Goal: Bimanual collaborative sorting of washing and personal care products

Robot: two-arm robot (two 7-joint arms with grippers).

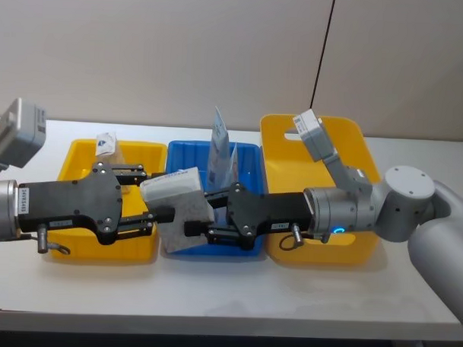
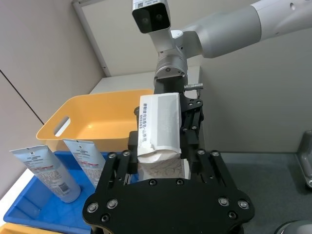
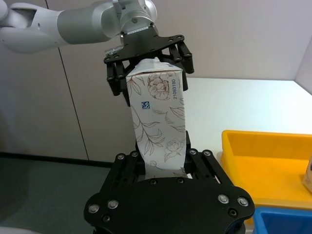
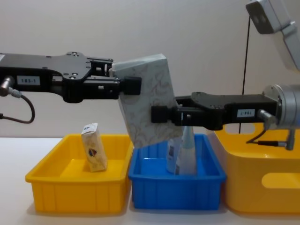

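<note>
Hidden or cut off:
- The ends of the soft pack [image 4: 147, 105] are covered where the fingers close over them, so you cannot see how deep either grip goes.
- In the head view the pack blocks part of the blue bin [image 1: 251, 155]. The two squeeze tubes [image 1: 221, 146] show their upper parts at 1 o'clock from the pack.
- In the chest view the tubes' lower ends sit behind the blue bin's wall.
- A beige object is cut by the frame edge in the right wrist view; you cannot identify it.

Writing:
- "21093180" runs vertically on the pack's floral face, beside a small blue square mark.
- Its plain white face carries a column of small print, not legible.
- The tube labels are too small to read.

End effectors:
- The left gripper [image 4: 131, 86] is clamped on the pack's upper end.
- The right gripper [image 4: 159, 114] is clamped on its lower end.
- The pack hangs tilted between them, in the air above the blue bin.

Other items:
- The small beige pack [image 4: 93, 152] stands in the left yellow bin [image 4: 75, 187], at 8 o'clock from the held pack in the chest view.
- The larger yellow bin [image 4: 262, 187] is at 4 o'clock.
</note>
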